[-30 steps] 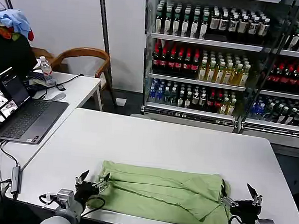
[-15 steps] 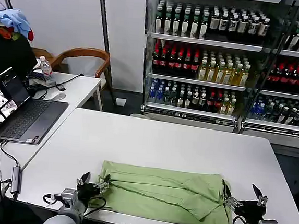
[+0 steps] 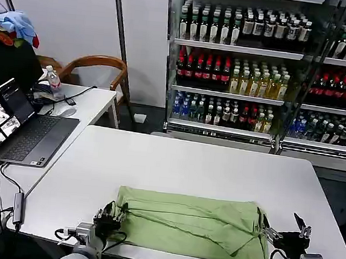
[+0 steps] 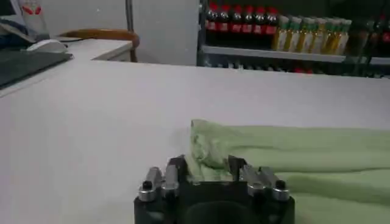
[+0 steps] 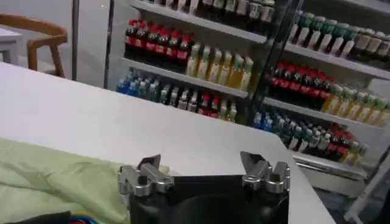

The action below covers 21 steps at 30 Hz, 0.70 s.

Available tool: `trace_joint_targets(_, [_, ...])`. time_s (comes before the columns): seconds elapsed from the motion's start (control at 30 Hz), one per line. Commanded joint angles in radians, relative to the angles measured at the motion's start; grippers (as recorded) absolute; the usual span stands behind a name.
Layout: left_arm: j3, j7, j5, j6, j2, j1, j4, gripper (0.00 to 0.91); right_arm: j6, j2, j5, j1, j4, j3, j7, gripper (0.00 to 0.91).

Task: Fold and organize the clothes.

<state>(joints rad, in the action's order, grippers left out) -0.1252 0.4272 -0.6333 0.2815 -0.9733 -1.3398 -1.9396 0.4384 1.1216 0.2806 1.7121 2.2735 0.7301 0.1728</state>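
left gripper low at the near table edge, jaws closed onto the left edge of the green polo shirt; in the left wrist view the gripper pinches a bunched fold of cloth. right gripper at the shirt's near-right corner, fingers spread apart, nothing between them; the right wrist view shows it with cloth just beside it. shirt folded into a long band across the near part of the white table. farther left, a laptop on a side desk. behind, drink shelves.
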Motion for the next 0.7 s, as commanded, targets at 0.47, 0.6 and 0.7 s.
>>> trace_joint_targets(0.47, [-0.053,-0.058,0.093,0.018,0.016,-0.003,-0.038,0.040,0.000,0.004,-0.006,-0.002,0.004,-0.003,0.000,0.907])
trace_joint_targets(0.6, [-0.122,-0.056,0.101,0.026,0.058,-0.010,-0.032,0.040,0.000,0.005,-0.008,-0.015,-0.001,-0.017,0.001,0.907])
trace_joint_targets(0.7, [-0.200,-0.058,0.088,0.030,0.092,-0.024,-0.018,0.040,-0.001,0.005,-0.008,-0.026,-0.004,-0.028,0.001,0.907])
